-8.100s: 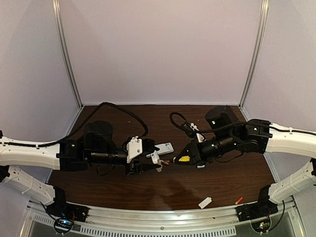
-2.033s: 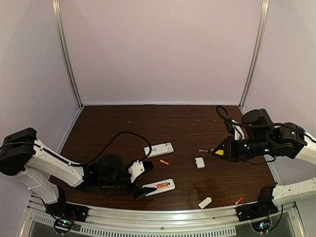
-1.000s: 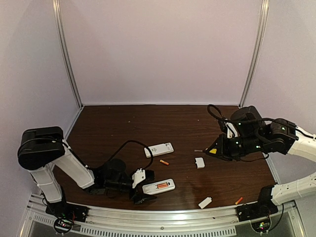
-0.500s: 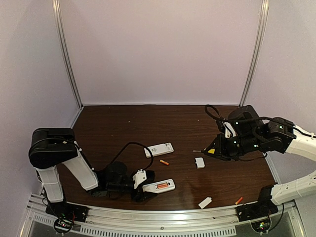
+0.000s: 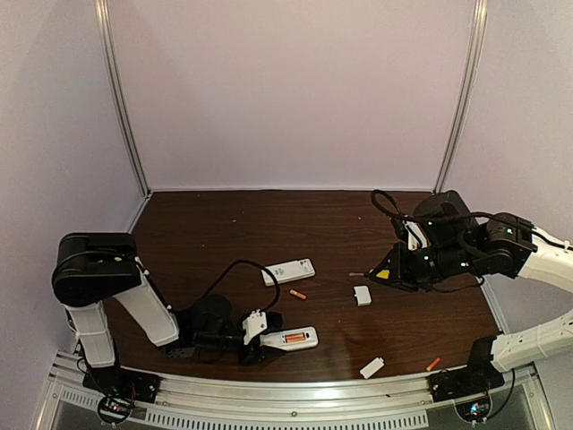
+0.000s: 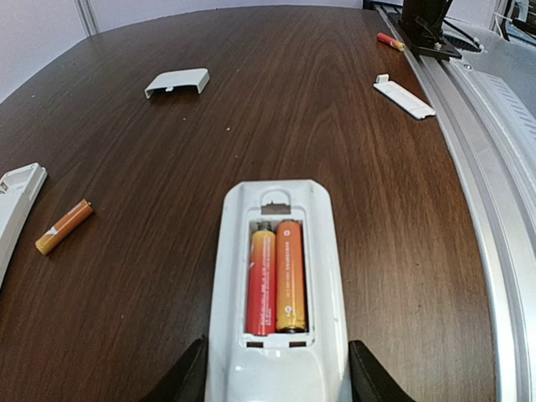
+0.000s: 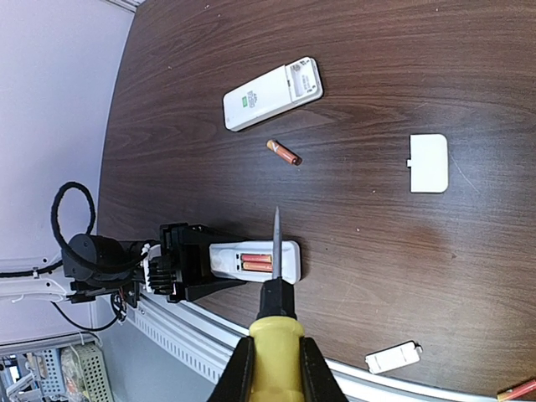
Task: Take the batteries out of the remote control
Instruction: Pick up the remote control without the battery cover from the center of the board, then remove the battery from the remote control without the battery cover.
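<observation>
Down at the near edge, the left gripper [image 5: 262,337] is sitting around the end of the near remote [image 6: 280,251], which is lying face down on the table [image 5: 224,233]. Its fingers [image 6: 188,381] are pressing against both sides with no gap showing, so it is gripping the remote. The lower edge of the wrist view is cutting off most of each finger.

The compartment is lying open, and the batteries [image 6: 275,278] are sitting inside it side by side, one redder and one more orange. Their near ends are tucking under the compartment's rim.

Over on the right, the right gripper [image 7: 276,368] is clamping the yellow handle of the screwdriver [image 7: 276,327]. The shaft is hanging above the table, and in that wrist view its tip is showing past the near remote's edge, over bare table. How high it is hanging I cannot tell. In the top view the shaft is barely showing.

A loose battery [image 5: 297,294] is lying between the near remote and the far remote [image 5: 288,270]. One white cover [image 5: 362,295] is resting mid-table and a second cover [image 5: 372,367] by the front rail. Another battery [image 5: 433,364] is lying near the right arm's base, half cut off in the right wrist view.
</observation>
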You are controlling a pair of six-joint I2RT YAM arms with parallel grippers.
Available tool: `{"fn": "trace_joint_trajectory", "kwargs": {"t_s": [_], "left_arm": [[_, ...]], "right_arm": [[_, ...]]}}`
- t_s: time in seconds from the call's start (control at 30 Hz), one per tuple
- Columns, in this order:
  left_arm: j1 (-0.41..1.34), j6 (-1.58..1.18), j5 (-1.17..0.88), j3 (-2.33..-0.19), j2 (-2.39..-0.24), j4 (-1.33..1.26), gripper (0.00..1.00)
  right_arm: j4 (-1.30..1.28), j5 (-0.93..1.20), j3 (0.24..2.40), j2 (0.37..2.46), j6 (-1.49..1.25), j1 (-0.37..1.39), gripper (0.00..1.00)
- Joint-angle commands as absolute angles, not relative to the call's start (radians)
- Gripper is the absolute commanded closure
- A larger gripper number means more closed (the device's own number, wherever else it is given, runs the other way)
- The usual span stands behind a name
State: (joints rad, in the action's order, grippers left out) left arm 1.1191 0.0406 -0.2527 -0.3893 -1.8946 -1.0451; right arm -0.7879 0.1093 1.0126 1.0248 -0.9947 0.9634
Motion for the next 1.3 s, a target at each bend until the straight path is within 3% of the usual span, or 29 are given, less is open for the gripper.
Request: {"fn": "trace_joint_trajectory", "kwargs": {"t_s": [0.0,0.07,0.67,0.87,1.27], "left_arm": [[1.123,0.069,-0.246,-0.401,-1.802,-0.923,0.97],[1.122,0.080,-0.224,-0.405,-1.751,-0.871,1.00],[1.121,0.140,-0.075,-0.519,-1.386,-0.432,1.00],[1.121,0.096,0.044,-0.560,-1.330,-0.325,1.00],[1.122,0.108,0.034,-0.601,-1.271,-0.235,1.00]], "right_arm": [[-0.766,0.115,1.016,1.026,-0.965,0.956,1.00],[-0.767,0.112,1.028,1.037,-0.949,0.956,1.00],[-0.723,0.123,1.037,1.045,-0.841,0.952,1.00],[-0.710,0.118,1.029,1.038,-0.839,0.951,1.00],[-0.633,0.161,0.982,0.984,-0.864,0.917,1.00]]}}
